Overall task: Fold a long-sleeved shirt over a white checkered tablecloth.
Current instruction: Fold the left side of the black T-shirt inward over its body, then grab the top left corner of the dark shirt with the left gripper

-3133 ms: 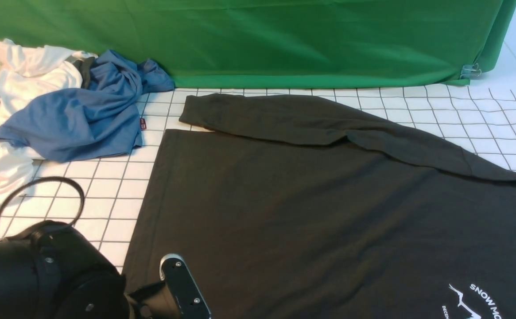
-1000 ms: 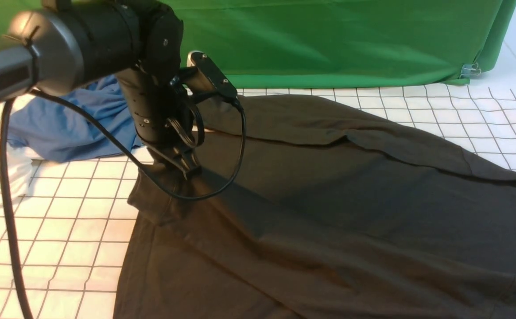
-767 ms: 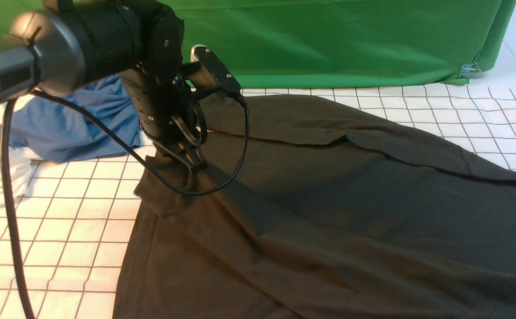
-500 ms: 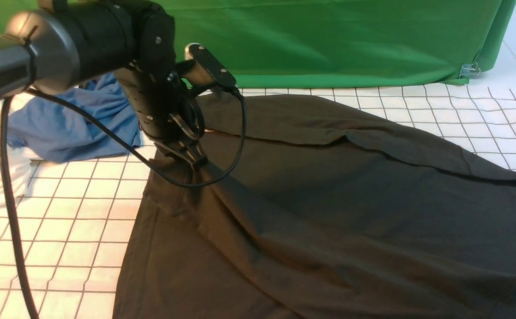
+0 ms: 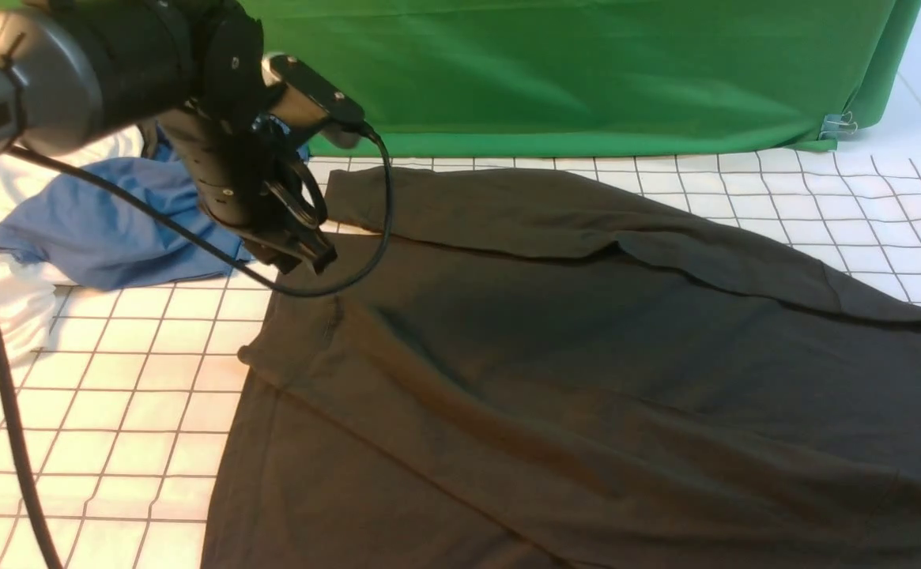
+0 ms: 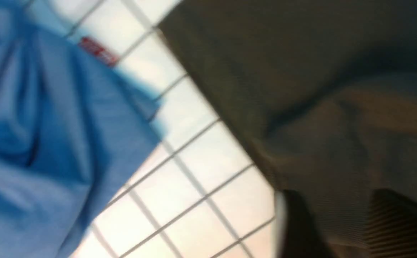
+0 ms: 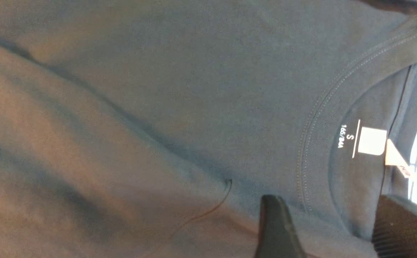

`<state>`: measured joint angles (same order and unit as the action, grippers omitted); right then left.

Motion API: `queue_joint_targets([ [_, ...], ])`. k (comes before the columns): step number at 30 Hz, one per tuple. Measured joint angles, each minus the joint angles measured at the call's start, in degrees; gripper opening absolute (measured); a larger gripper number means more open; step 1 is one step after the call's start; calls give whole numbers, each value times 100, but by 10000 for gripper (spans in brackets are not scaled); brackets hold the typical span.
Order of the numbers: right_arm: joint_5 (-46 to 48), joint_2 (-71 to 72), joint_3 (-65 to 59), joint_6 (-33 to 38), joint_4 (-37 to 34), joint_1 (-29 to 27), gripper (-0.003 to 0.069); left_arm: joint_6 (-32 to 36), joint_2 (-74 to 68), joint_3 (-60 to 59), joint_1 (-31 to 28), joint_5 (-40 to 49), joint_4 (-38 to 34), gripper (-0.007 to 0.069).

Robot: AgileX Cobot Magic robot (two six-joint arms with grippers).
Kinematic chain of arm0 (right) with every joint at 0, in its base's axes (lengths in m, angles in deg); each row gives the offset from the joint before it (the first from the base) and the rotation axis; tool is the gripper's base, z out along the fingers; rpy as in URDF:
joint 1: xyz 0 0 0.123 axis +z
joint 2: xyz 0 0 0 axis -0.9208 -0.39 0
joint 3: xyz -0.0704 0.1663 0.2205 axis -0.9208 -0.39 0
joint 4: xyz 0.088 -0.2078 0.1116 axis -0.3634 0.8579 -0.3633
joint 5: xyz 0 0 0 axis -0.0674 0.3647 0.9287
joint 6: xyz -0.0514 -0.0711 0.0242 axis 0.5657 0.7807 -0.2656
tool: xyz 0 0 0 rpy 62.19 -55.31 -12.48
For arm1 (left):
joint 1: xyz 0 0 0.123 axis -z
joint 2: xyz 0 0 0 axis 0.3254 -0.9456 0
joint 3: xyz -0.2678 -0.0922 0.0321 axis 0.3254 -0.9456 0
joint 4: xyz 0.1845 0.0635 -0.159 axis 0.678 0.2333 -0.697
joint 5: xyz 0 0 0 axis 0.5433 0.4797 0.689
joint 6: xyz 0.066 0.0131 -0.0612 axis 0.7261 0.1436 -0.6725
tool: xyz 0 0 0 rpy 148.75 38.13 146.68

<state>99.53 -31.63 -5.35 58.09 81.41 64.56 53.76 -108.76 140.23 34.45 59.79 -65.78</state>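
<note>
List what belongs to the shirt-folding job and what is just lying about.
Job in hand: long-sleeved shirt; white checkered tablecloth under it.
Lying about: blue shirt; white garments; green backdrop cloth.

Left end effector (image 6: 338, 202), right end effector (image 7: 328, 206): jaws apart.

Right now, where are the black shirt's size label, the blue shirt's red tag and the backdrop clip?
size label (image 7: 372, 141), right wrist view, on the white printed square.
red tag (image 6: 98, 51), left wrist view, on the tag's middle.
backdrop clip (image 5: 839, 125), front view, on its wire handles.
</note>
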Motion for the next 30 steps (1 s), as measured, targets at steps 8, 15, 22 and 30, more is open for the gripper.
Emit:
queue_joint_targets([
  [8, -138, -5, 187, -39, 0, 4, 405, -976, 0, 375, 0, 314, 267, 629],
  [15, -161, -240, 1185, -46, 0, 4, 428, -838, -182, 1358, 0, 752, -238, 625],
  [22, 248, -819, 2281, 4, -5, 35, 435, 603, -949, 1967, 20, 367, -483, 544],
  [30, 330, -979, 2380, 143, -5, 404, 435, 77, -1548, 1967, 46, -1389, -370, 486],
])
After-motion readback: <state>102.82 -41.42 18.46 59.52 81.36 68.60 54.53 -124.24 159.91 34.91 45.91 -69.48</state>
